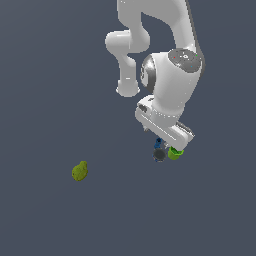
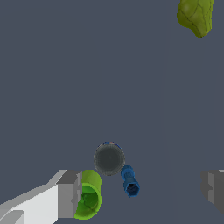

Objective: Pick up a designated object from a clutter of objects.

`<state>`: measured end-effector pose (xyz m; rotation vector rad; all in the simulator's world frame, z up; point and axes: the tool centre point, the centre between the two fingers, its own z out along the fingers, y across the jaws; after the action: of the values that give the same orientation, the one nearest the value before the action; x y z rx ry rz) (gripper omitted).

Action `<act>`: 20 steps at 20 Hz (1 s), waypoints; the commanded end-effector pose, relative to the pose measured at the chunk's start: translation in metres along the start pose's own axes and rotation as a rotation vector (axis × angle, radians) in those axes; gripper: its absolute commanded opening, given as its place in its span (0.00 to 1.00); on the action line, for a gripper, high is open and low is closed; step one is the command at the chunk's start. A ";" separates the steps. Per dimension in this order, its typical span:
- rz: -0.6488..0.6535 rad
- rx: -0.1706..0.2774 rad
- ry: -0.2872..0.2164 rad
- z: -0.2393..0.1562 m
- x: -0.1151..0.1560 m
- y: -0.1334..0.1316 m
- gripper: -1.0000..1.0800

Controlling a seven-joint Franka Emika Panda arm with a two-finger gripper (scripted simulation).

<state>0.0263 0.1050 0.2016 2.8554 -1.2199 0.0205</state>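
So from my end I've got the arm bent down over the dark grey floor (image 1: 45,75) with the gripper (image 2: 140,190) hanging low right above three of the four bits of clutter. In the wrist view the fingers (image 2: 69,194) are spread wide, one on each side of the frame with a big gap between, and they're not clamped on anything. The lime-green cup (image 2: 89,197) is lying on its side, open mouth showing, right up against the inner face of one finger, so it's inside the gap, not out of it. Can't tell if it's actually touching the finger or just beside it. Sitting inside the gap are two separate things, a round can with a grey top and a blue hex-ended piece, just beside the cup. In the exterior view the cup (image 1: 175,153) peeks out under the hand with the blue thing (image 1: 159,150) next to it, on the exterior view's left. The olive-yellow pear lump (image 1: 80,171) is well apart from all three, off toward that same left.
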 end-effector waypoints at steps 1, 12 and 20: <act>0.050 0.002 -0.001 0.007 -0.007 -0.006 0.96; 0.264 0.010 -0.008 0.039 -0.038 -0.031 0.96; 0.421 0.014 -0.016 0.063 -0.063 -0.047 0.96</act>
<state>0.0180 0.1753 0.1407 2.5822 -1.7618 0.0195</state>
